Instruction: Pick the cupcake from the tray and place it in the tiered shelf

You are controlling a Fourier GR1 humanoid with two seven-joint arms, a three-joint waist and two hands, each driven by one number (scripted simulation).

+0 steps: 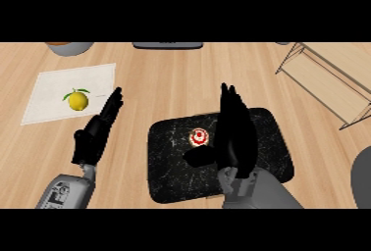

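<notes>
A cupcake (199, 137) with white frosting and a red top sits on the black tray (170, 166) near its middle. My right hand (235, 132) hovers over the tray just right of the cupcake, fingers straight and pointing away, thumb (199, 156) sticking out below the cupcake; it holds nothing. The left hand (98, 130) rests open over the bare counter left of the tray, fingers straight. The tiered shelf (330, 81), a wire frame with wooden boards, stands at the upper right.
A lemon (77, 99) lies on a white mat (51, 81) at the upper left. A bowl (70, 47) and a grey object (167, 44) sit at the far edge. A grey rounded object (361, 176) shows at the right edge.
</notes>
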